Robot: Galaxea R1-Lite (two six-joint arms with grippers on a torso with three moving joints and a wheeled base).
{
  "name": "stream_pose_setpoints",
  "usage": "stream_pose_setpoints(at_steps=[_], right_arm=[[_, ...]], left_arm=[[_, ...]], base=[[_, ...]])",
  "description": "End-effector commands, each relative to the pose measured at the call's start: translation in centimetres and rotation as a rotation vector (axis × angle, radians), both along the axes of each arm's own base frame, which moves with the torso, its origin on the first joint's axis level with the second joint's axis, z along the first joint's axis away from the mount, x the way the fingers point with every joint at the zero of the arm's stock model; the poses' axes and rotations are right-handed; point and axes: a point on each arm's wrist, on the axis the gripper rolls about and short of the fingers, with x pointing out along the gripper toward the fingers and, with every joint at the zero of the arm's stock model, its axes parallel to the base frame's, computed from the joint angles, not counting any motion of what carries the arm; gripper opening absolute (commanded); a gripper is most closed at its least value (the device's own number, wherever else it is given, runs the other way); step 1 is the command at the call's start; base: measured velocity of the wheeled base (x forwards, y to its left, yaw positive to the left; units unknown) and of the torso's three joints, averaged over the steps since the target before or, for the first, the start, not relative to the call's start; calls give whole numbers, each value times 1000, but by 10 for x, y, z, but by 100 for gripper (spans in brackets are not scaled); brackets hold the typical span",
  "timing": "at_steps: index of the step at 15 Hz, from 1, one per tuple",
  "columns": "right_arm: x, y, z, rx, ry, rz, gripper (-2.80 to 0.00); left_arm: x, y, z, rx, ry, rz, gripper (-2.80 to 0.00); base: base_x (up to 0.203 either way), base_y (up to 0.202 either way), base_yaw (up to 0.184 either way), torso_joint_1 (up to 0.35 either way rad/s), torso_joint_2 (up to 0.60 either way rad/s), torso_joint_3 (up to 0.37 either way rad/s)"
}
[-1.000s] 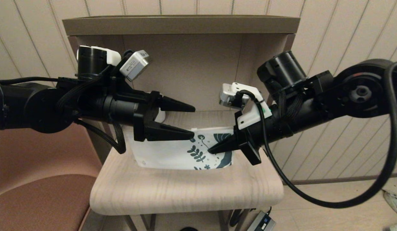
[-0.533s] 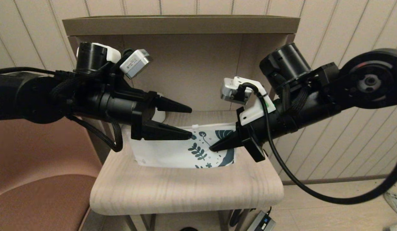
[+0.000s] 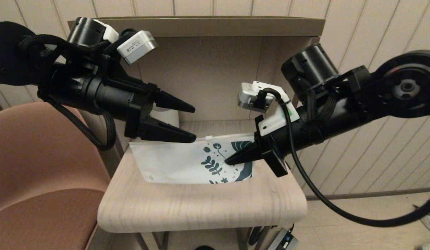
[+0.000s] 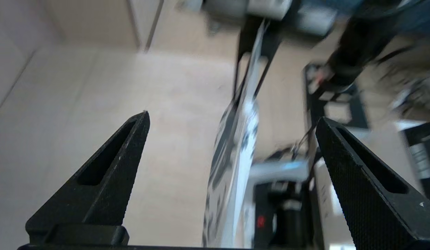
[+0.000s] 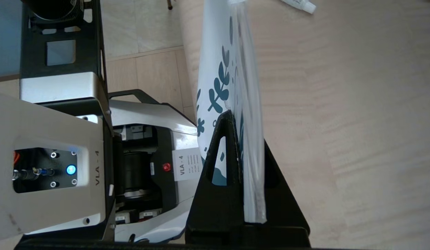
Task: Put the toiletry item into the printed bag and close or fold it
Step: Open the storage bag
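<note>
Now printed bag (image 3: 187,163) pinched between right gripper (image 3: 232,160) fingers (image 5: 222,146).

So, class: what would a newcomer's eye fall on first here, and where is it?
The leaf-printed bag, held up on edge over the pale wooden table, with the right gripper pinched shut on its printed end. Next, the left gripper, wide open and empty, above the bag's plain end.

Thin translucent plastic printed bag (image 3: 187,163); matt pale woodgrain table (image 3: 201,205).
</note>
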Motion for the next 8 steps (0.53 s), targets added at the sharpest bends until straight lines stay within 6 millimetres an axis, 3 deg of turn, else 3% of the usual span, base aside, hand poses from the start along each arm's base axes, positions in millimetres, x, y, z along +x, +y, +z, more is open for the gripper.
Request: stream_pose_setpoints(at_steps=[1, 8], right_arm=[[-2, -1, 3, 6, -7, 7, -280], [-1, 5, 6, 63, 40, 21, -280]], left_arm=[[-1, -1, 0, 51, 11, 26, 0], [0, -5, 1, -15, 46, -55, 0]], base=[[0, 0, 0, 0, 0, 0], [0, 0, 0, 0, 0, 0]])
